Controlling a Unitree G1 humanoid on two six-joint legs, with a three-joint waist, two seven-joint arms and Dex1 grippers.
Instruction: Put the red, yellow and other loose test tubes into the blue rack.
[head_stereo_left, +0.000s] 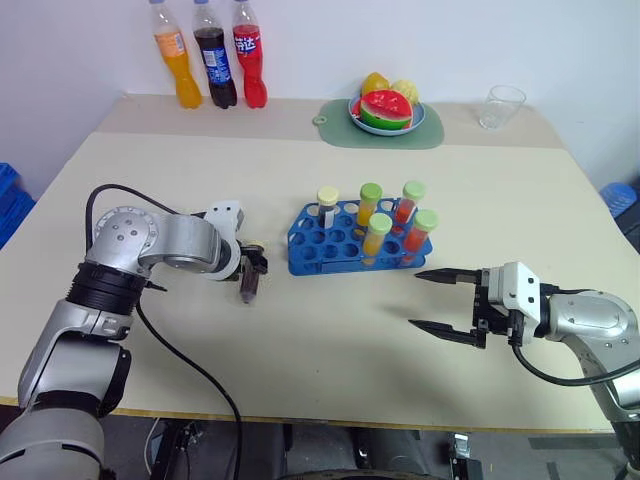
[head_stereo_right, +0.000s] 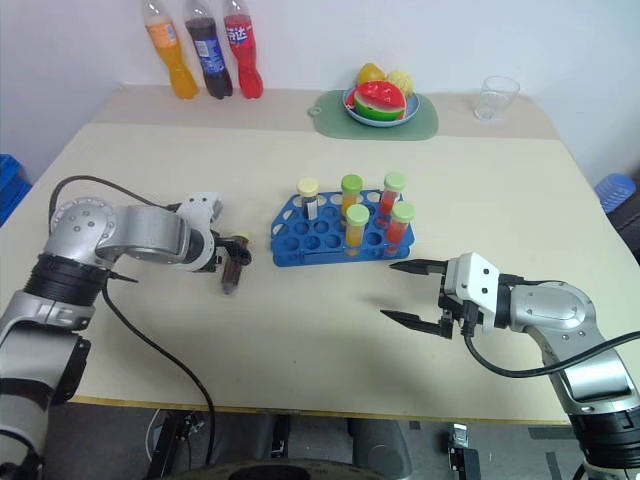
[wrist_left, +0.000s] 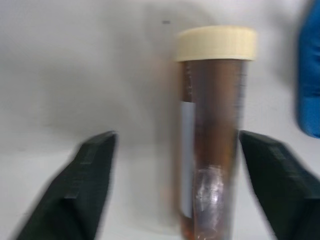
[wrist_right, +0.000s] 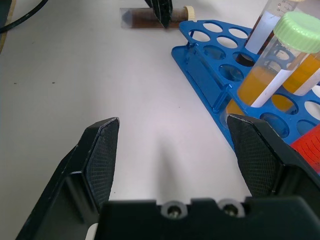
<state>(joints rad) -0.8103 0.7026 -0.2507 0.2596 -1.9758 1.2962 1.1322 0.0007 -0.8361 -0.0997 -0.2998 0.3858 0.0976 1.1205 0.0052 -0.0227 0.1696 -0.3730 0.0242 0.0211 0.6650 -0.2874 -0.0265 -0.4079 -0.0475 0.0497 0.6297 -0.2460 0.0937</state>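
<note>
Left eye view: a pale table holds the blue rack near its centre. Five capped tubes stand upright in the rack, one with a cream cap at its 10 o'clock corner and four with green caps toward its 3 o'clock side. At 9 o'clock from the rack, just beside it, a dark brown tube lies on the table under the left gripper, which points down over it. At 4 o'clock from the rack the right gripper hovers with its fingers spread wide, grasping nothing. Along the far edge stand three drink bottles, a plate of fruit on a green mat, and a clear cup.

Left wrist view: the brown tube with its cream cap lies between the two black fingers, nearer one of them; both stand apart from it, not clamped.

Right wrist view: the parted fingers frame bare table; the rack lies at 2 o'clock, the brown tube at 12 o'clock.
</note>
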